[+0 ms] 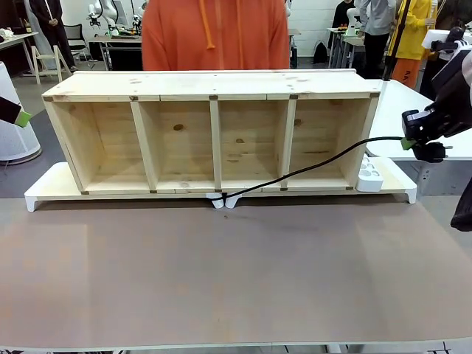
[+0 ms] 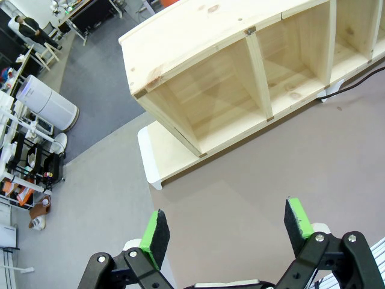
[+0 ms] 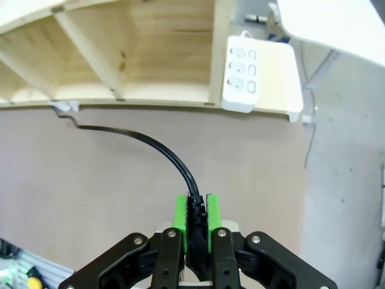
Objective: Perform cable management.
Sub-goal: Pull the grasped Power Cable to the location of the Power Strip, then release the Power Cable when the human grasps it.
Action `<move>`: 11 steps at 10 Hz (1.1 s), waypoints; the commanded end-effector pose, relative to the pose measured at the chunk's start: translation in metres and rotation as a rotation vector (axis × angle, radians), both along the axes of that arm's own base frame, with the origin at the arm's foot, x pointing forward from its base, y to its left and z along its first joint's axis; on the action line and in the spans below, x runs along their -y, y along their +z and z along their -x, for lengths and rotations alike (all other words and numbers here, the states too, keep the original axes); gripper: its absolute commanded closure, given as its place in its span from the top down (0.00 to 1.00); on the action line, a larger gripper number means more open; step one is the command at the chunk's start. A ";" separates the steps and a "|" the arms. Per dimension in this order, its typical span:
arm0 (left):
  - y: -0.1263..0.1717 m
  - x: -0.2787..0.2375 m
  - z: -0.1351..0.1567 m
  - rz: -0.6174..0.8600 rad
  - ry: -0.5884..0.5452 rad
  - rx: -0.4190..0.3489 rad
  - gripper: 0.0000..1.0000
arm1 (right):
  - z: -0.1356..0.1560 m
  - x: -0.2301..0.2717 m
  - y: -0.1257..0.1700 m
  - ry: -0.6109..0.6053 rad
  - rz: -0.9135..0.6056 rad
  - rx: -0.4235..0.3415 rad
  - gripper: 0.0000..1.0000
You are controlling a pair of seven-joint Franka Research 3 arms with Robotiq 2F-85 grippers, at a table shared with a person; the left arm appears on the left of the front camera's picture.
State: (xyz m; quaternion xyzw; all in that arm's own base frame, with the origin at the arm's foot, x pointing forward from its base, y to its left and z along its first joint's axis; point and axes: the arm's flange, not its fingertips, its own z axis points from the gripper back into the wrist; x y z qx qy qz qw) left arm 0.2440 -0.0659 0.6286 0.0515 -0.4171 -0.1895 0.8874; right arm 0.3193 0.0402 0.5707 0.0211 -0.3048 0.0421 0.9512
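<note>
The black cable (image 1: pixel 310 168) runs from a small white clip (image 1: pixel 221 199) at the shelf's front edge up and to the right through the air. Its far end sits in my right gripper (image 1: pixel 410 140), held off the table's right side, with the chunky plug (image 1: pixel 431 152) sticking out beyond the fingers. In the right wrist view the green pads of the right gripper (image 3: pixel 196 218) are shut on the cable (image 3: pixel 153 144) just behind the plug. My left gripper (image 2: pixel 227 227) hovers open over the table's left end with nothing between its fingers; its green tip (image 1: pixel 22 117) shows at the left edge.
A long wooden shelf (image 1: pixel 214 85) with several open compartments lies on a pale wooden base with white ends (image 1: pixel 51 188) at the table's far side. A white power strip (image 1: pixel 370 174) rests at the shelf's right end. A person in an orange top (image 1: pixel 214 33) stands behind. The brown tabletop (image 1: pixel 221 273) stretches in front.
</note>
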 end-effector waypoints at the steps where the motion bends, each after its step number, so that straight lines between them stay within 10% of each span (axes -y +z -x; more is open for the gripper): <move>1: 0.001 0.000 0.000 -0.001 0.002 0.005 1.00 | 0.017 0.023 -0.089 -0.014 -0.062 0.035 0.16; 5: 0.001 0.000 0.000 -0.001 0.002 0.005 1.00 | -0.008 0.030 -0.088 -0.052 -0.105 0.038 0.16; 6: 0.001 0.000 0.000 -0.001 0.002 0.005 1.00 | -0.046 0.026 -0.036 -0.053 -0.077 -0.004 0.16; 11: 0.001 0.000 0.000 -0.001 0.002 0.005 1.00 | -0.046 0.026 -0.036 -0.053 -0.077 -0.004 0.16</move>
